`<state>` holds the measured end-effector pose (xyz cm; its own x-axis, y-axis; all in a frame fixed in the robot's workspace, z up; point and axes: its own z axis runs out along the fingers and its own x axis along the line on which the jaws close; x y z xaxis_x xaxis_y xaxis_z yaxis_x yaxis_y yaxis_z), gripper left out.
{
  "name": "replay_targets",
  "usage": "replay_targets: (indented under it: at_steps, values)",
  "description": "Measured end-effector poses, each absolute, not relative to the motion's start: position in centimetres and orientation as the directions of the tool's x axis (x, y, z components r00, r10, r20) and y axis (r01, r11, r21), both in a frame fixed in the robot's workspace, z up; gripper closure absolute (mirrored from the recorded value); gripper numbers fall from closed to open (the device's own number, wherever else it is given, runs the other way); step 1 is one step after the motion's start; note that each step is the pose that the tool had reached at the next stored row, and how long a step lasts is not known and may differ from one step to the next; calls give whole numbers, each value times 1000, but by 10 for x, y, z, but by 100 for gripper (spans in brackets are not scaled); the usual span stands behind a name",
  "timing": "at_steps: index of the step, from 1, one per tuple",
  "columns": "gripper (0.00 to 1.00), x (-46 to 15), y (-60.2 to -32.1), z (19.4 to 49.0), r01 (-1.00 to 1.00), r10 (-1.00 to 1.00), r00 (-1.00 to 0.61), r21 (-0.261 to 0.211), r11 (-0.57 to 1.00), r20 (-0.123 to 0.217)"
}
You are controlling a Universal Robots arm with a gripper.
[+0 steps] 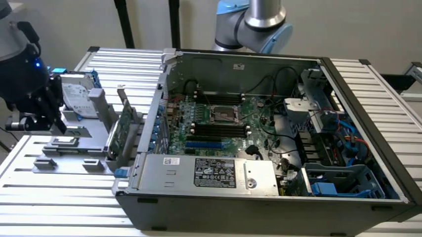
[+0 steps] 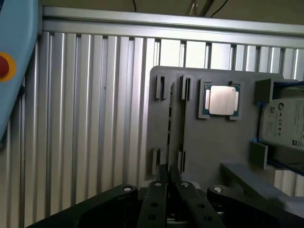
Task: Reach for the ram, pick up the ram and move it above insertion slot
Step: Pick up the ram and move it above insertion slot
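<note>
The claw (image 2: 168,184) is closed, its two black fingers drawn together with the ram gripped between them. Going by this, the ram has been picked up.

The ram (image 2: 169,123) is held on its long edge above the grey holder plate (image 2: 213,142). From the wrist it is seen edge-on, as a thin dark line between two pairs of small posts. Its long axis runs straight away from the fingertips, in line with the seam where the fingers meet. The fingers therefore close across the stick's thin side, not along its length. One end of the ram lies near the fingertips and the other points away from them, towards the ribbed aluminium surface (image 2: 95,118). The claw hangs above the plate, holding the ram.

A processor chip (image 2: 221,100) lies flat on the same plate. The silver hard drive (image 2: 284,127) sits beyond it.

In the exterior view, the claw and plate are at the exterior view's left. The open computer case (image 1: 369,123) is well apart, towards the exterior view's right. A broader green expansion card (image 1: 122,129) stands upright between them. The dark memory slots (image 1: 218,129) on the motherboard run lengthwise across that view, beside the processor socket (image 1: 224,114).
</note>
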<state>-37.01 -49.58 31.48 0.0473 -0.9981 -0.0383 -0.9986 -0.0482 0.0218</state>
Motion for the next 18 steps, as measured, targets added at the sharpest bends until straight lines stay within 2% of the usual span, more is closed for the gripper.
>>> replay_targets:
  at_steps: [18]
  values:
    - [87,-304,-496,382,-998,-995,59,20,-61,-78]
